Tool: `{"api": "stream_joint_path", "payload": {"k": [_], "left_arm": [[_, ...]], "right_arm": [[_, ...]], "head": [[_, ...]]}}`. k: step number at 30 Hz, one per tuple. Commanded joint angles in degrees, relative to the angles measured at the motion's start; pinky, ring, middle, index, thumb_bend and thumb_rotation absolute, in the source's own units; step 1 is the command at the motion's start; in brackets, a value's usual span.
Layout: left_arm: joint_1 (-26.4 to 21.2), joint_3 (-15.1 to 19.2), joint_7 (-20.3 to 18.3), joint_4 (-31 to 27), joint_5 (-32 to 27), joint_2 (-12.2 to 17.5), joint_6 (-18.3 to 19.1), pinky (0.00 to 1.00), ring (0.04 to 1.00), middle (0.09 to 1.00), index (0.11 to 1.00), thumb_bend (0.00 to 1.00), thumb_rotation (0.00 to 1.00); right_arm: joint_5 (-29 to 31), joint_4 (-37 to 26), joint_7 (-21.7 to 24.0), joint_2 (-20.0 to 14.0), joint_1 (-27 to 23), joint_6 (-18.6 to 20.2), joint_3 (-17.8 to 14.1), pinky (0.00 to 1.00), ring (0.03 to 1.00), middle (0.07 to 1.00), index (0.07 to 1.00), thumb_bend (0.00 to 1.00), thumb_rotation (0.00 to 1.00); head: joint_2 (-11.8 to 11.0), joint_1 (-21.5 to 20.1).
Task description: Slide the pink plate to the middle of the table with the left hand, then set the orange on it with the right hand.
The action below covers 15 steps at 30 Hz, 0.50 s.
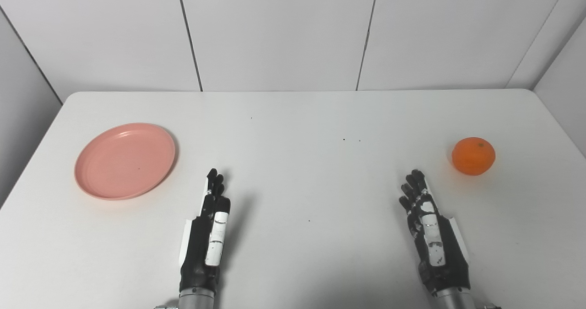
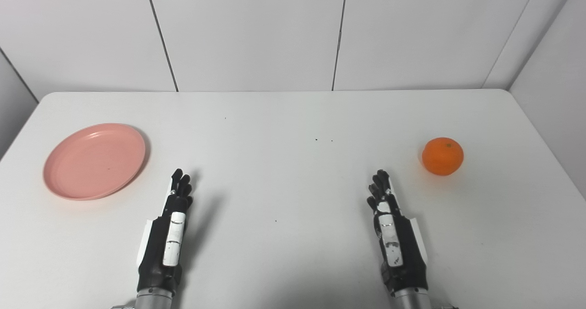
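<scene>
Start at the fingers (image 1: 214, 183) of your left hand (image 1: 208, 235): they lie straight and released, side by side, pointing away from you over the white table (image 1: 293, 116), grasping nothing. Whether the palm touches the surface cannot be told; a soft shadow falls just to its right. Your right hand (image 1: 432, 233) mirrors this pose, its fingers (image 1: 414, 187) extended, slightly fanned and likewise empty.

Moving outward from the left fingertips, the pink plate (image 1: 125, 160) lies up and to their left, near but apart from them, flat on the table toward the left edge. It holds nothing. Its near-right rim is the part closest to your fingers, which likely makes that rim the natural contact for pushing or hooking the plate rightward.

Outward from the right fingertips, the orange (image 1: 473, 156) sits up and to their right, apart from them, stem mark upward, resting alone near the table's right side.

Between your two hands the table centre is where the plate must arrive. Judged from this layout, neither step has begun: plate and orange flank the hands symmetrically, each placed on the side of the hand assigned to it.
</scene>
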Motion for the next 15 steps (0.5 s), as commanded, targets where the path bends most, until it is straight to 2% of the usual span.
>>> {"api": "stream_joint_path", "payload": {"k": [1,15], "left_arm": [[13.1,0.7,-0.5,-2.9,1.1,3.5,0.4,1.00,0.994,1.000,1.000,0.67,1.00],[13.1,0.8,-0.6,-2.8,0.8,3.5,0.3,1.00,0.997,1.000,1.000,0.66,1.00]], "right_arm": [[-0.5,0.6,-0.7,-0.9,3.2,-0.2,0.2,1.00,0.991,0.989,0.986,0.86,0.95],[-0.5,0.4,-0.8,-0.9,3.2,0.1,0.3,1.00,0.992,0.992,0.989,0.87,0.95]], "head": [[0.1,0.0],[0.0,0.0]]}}
